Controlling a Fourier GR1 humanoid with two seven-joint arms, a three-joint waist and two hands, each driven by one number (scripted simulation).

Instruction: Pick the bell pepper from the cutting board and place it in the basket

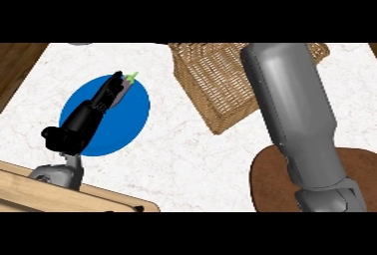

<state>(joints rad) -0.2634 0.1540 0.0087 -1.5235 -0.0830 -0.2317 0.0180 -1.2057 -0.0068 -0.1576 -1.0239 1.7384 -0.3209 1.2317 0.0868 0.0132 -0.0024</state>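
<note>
Two risks are standing out, and both are coming from how little of the pepper is showing. Nearest, the pale board [70,196] at the left and the brown round board [269,174] at the right are showing no pepper on their visible parts, so any reach toward either could be closing on nothing. Just beyond the pale board, the left hand [92,112] is hanging over the blue plate [132,119], fingers straight and pointing far, open and gripping nothing. A green sliver [132,76] is peeking out at its fingertips (possibly the pepper's stem, though I cannot tell), and a nudge from those fingers could be pushing it off the plate's far edge.

At the right, the right forearm [294,114] is stretching from the near edge out over the basket [213,84], covering part of it; its hand is lying out of view past the far edge, so I cannot tell whether it is carrying anything. Swinging that arm left could be knocking the basket's rim and shifting it.
</note>
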